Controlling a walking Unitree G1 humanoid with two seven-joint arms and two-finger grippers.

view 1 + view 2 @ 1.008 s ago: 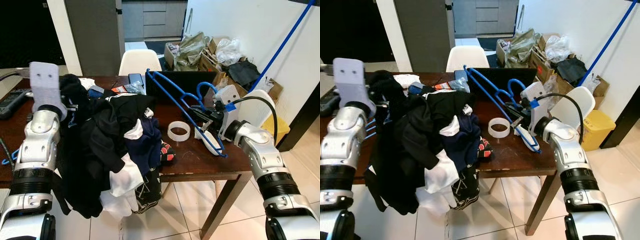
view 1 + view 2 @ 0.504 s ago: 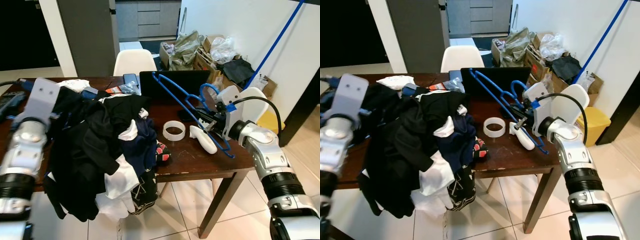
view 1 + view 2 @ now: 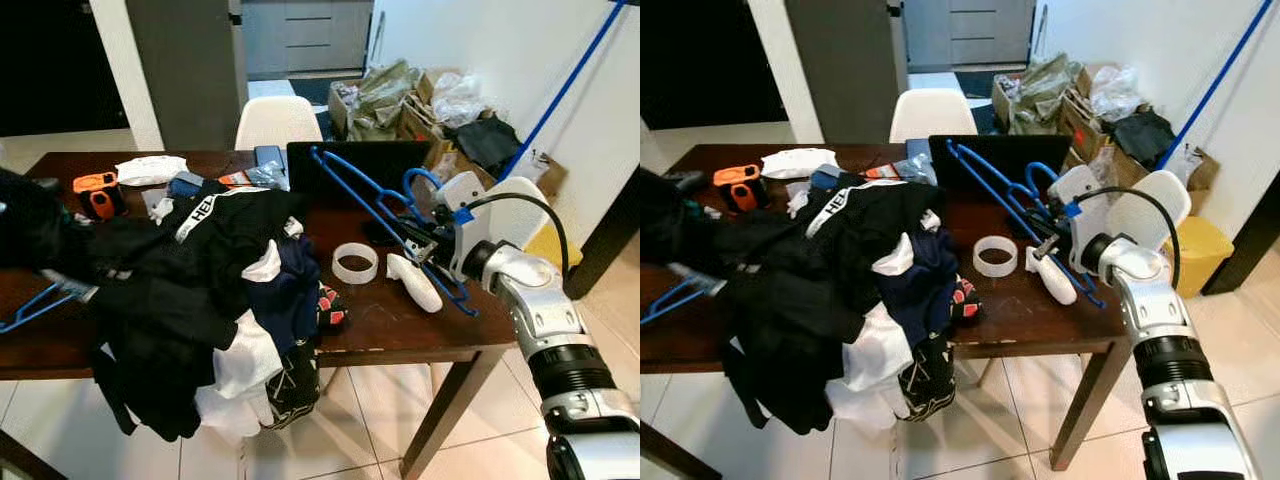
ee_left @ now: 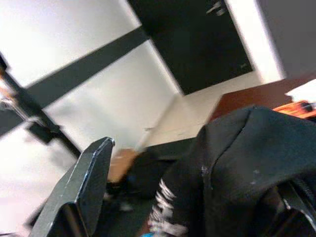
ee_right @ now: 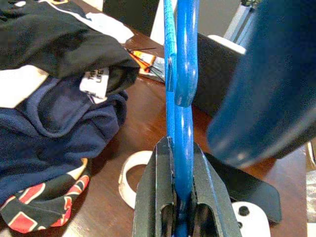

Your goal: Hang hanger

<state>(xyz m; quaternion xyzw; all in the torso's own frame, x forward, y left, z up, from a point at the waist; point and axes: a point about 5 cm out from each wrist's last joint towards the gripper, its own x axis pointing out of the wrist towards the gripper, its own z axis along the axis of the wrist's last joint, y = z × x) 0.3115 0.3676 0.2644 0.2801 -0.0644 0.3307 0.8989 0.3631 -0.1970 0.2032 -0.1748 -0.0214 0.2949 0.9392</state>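
Observation:
A blue plastic hanger [image 3: 370, 205] stands tilted over the right part of the brown table [image 3: 400, 325], its hook [image 3: 415, 180] pointing up. My right gripper [image 3: 425, 243] is shut on its lower bar, and the right wrist view shows the blue bar [image 5: 180, 128] pinched between the fingers [image 5: 150, 197]. A big pile of black, navy and white clothes [image 3: 210, 290] covers the table's middle and hangs over its front edge. A second blue hanger [image 3: 30, 305] pokes out from under the pile at the far left. My left gripper [image 4: 197, 168] is open, with a black garment [image 4: 247, 158] draped across it.
A white tape roll [image 3: 355, 262] and a white handheld device [image 3: 412, 282] lie by the hanger. A black laptop [image 3: 350, 165] stands behind, an orange tool [image 3: 95, 195] at back left. White chairs [image 3: 278, 120], boxes and bags [image 3: 430, 100] and a yellow bin [image 3: 1195, 250] surround the table.
My left arm has swung out of the eye views to the left, dragging black clothing that way and uncovering the orange tool. The right gripper still holds the blue hanger, barely moved.

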